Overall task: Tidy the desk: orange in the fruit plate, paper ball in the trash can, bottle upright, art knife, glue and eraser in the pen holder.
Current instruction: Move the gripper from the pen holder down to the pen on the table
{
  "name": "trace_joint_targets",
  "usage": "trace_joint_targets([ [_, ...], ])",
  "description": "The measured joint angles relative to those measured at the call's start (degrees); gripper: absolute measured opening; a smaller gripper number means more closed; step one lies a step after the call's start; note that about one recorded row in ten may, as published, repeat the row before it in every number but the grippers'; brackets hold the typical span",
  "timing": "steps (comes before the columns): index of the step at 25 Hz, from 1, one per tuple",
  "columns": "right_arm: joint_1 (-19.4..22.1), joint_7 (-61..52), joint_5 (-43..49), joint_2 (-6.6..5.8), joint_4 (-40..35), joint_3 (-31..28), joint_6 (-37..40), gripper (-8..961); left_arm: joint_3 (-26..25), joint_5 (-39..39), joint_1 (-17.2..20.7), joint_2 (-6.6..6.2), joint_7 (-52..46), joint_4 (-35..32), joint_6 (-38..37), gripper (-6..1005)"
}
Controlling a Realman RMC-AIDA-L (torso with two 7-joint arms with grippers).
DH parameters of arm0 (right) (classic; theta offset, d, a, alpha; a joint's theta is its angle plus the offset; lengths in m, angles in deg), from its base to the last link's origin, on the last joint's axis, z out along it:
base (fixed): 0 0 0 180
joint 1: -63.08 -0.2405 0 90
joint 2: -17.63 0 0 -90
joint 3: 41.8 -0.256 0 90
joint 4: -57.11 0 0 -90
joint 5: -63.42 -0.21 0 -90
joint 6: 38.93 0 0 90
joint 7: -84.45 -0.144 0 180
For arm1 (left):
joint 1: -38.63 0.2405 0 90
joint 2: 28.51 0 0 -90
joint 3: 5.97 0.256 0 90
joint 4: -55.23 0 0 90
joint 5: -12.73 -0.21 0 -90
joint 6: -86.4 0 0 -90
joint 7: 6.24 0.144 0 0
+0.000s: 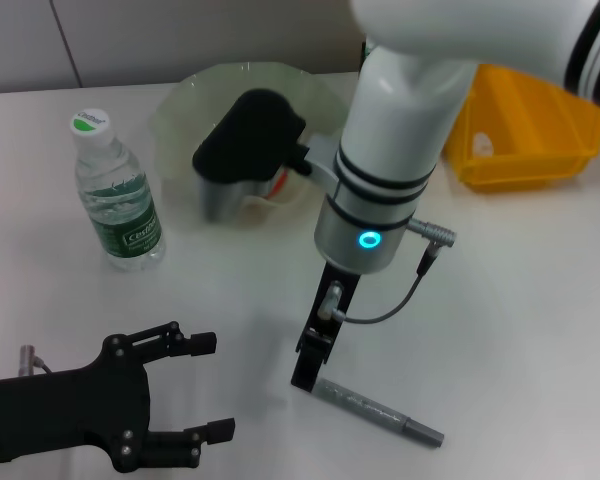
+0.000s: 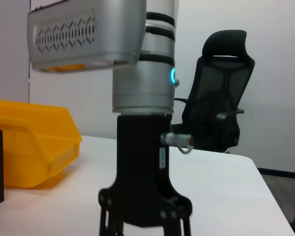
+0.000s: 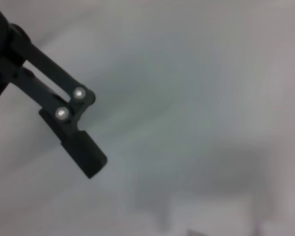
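A: Right, we have the right gripper [image 1: 308,372] down at the desk [image 1: 520,330], near its front edge, tips at the left end of the art knife [image 1: 378,410]. The knife lies flat, a grey bar running off toward the front right corner.

B: So this step is the knife pickup, we judge. How do we do it well?

A: We want the fingers straddling the bar across its width, not along it, and seated low enough to catch a thin thing lying flat. Gripping at the very end risks the knife swinging when lifted; a hold nearer the middle would carry it straighter to the pen holder [image 1: 227,180].

B: Jaws?

A: From the head view we cannot tell how far the right ones are spread; the arm hides them. The right wrist view shows one finger [image 3: 71,135] over bare desk, no knife in sight, its partner out of frame. We cannot say it is touching the knife or holding anything.

B: And the left gripper [image 1: 213,386]?

A: Parked at the front left corner, fingers spread wide, nothing between them.

B: Other task items?

A: Bottle [image 1: 117,195] stands upright toward the back left. The pen holder sits in front of the fruit plate [image 1: 185,100], something orange beside it. Yellow bin [image 1: 525,135] at the back right.
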Motion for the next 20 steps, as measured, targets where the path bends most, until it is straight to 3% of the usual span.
trace_joint_targets([
  [6,-1.0,-4.5,-0.7,0.0,-0.6,7.0,-0.6,695,0.0,0.0,0.0,0.0,0.0,0.0,0.1,860],
  [20,-0.7,-5.1,-7.6,-0.01,-0.7,11.6,-2.2,674,0.0,0.1,-0.4,0.09,0.0,0.0,0.4,861],
])
